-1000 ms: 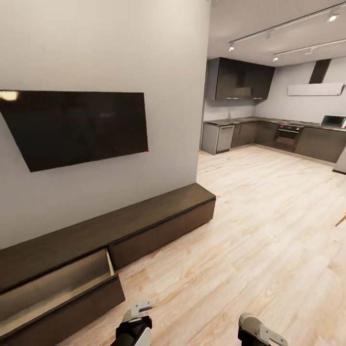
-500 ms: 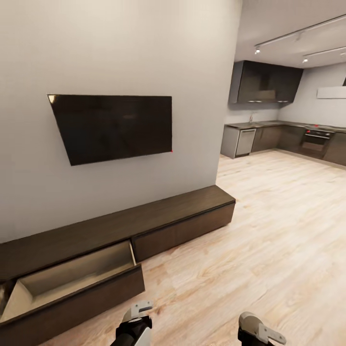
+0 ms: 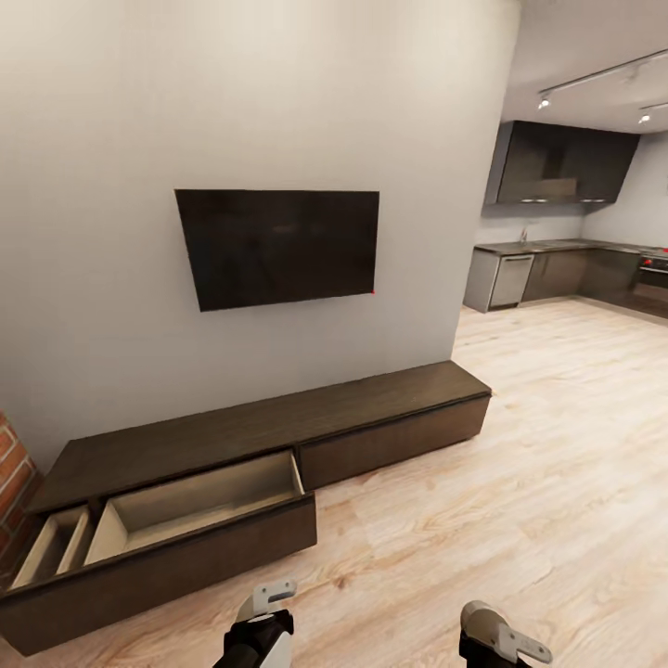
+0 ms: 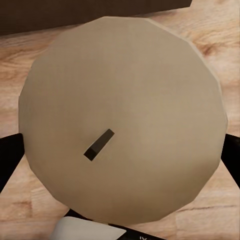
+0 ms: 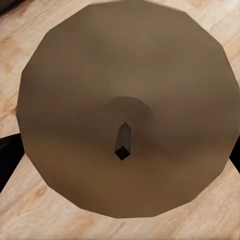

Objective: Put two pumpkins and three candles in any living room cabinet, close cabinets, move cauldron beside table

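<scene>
Cabinet (image 3: 278, 436): lower-left drawers standing open.
Left gripper (image 4: 120, 150): we're gripping a candle (image 4: 122, 117).
Right gripper (image 5: 125, 145): we're gripping another candle (image 5: 127, 107).

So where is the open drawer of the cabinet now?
In the head view the open drawer is at lower left, pulled out of the long dark cabinet below the wall television, just ahead of the left claw.

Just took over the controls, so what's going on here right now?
The robot faces the cabinet under the wall TV, standing on the wood floor. Each arm carries a candle: the left gripper is shut on one candle, the right gripper on another candle. The cabinet's left drawer is pulled open, ready to receive them.
</scene>
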